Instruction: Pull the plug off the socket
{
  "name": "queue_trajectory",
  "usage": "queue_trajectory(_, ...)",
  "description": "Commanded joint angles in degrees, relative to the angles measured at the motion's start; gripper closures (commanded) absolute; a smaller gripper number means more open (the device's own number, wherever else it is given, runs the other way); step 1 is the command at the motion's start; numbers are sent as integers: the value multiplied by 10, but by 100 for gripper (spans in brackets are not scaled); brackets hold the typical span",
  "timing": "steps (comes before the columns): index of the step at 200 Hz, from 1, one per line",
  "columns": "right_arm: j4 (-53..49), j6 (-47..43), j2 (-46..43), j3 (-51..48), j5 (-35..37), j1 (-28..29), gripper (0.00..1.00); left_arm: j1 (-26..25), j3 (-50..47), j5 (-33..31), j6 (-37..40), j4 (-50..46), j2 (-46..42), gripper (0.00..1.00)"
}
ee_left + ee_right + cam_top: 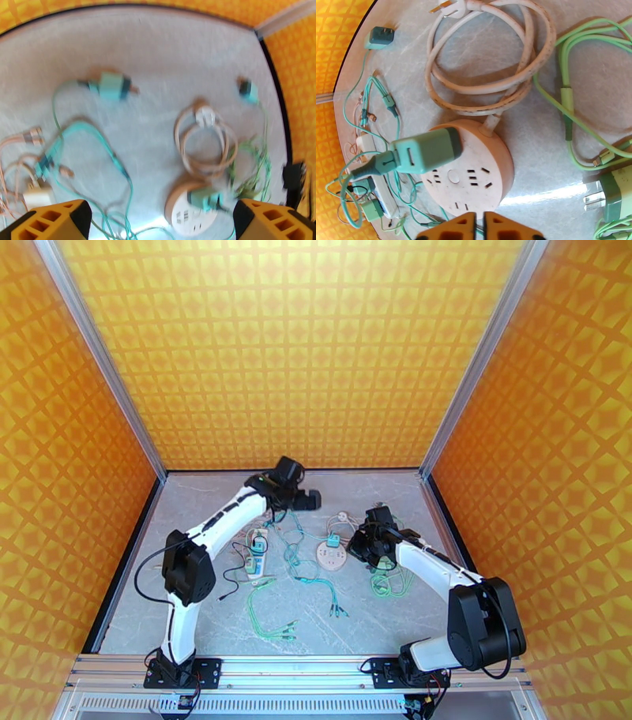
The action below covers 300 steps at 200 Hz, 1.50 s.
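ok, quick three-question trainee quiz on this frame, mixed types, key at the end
1. True or false: the teal charger is seated in the round socket.
2. The right gripper is: A) wide open, B) shut with nothing between its fingers, C) shut on the charger.
3. Which gripper stands open above the table?

Key: 1 true; 2 B; 3 the left gripper.
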Motion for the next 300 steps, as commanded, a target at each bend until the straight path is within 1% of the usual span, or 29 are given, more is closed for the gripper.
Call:
queue_trajectory(1, 14, 8, 5, -9, 19, -3, 100, -37, -21, -40, 15, -13, -29, 5)
queue_trajectory(26, 16, 9, 11, -16, 24, -8, 100, -78, -25, -65, 14, -47, -38, 10)
queue_trajectory(45, 19, 6, 12, -19, 25, -17, 100, -107, -35, -87, 7, -75, -44, 12)
queue_trajectory(59, 21, 1, 11, -21, 24, -23, 100, -127, -49, -90, 2, -84, -52, 16)
queue_trajectory(78, 22, -8, 11, -20, 17, -31, 100, -150, -69, -97, -4, -91, -61, 19)
queue_trajectory(89, 23, -14, 10, -19, 12, -36, 100, -162, -81, -97, -3, -91, -63, 22)
queue_trajectory(103, 23, -22, 9, -18, 11, -38, 100, -171, -93, -96, -2, -85, -59, 30)
queue_trajectory(120, 23, -29, 7, -17, 5, -40, 100, -178, -98, -96, -2, -78, -47, 33)
queue_trajectory(132, 23, -36, 4, -17, -3, -39, 100, -179, -105, -93, 4, -62, -39, 36)
queue_trajectory(156, 22, -48, -3, -23, -21, -40, 100, -177, -119, -92, 34, -22, -19, 37)
queue_trajectory(178, 29, -56, -13, -36, -50, -39, 100, -168, -110, -92, 62, -8, 8, 38)
queue_trajectory(199, 50, -47, -20, -59, -84, -39, 100, -157, -102, -88, 91, 12, 24, 38)
queue_trajectory(213, 47, -35, -19, -72, -82, -38, 100, -148, -96, -73, 105, 27, 33, 38)
queue_trajectory(234, 55, -21, -16, -94, -81, -35, 100, -136, -88, -49, 133, 55, 46, 36)
queue_trajectory(279, 41, -17, -26, -97, -76, -30, 100, -119, -76, -21, 216, 110, 80, 25)
queue_trajectory(290, 32, -18, -32, -93, -71, -30, 100, -110, -69, -2, 225, 113, 90, 24)
queue_trajectory(300, 25, -20, -36, -90, -68, -30, 100, -105, -60, 12, 239, 113, 100, 26)
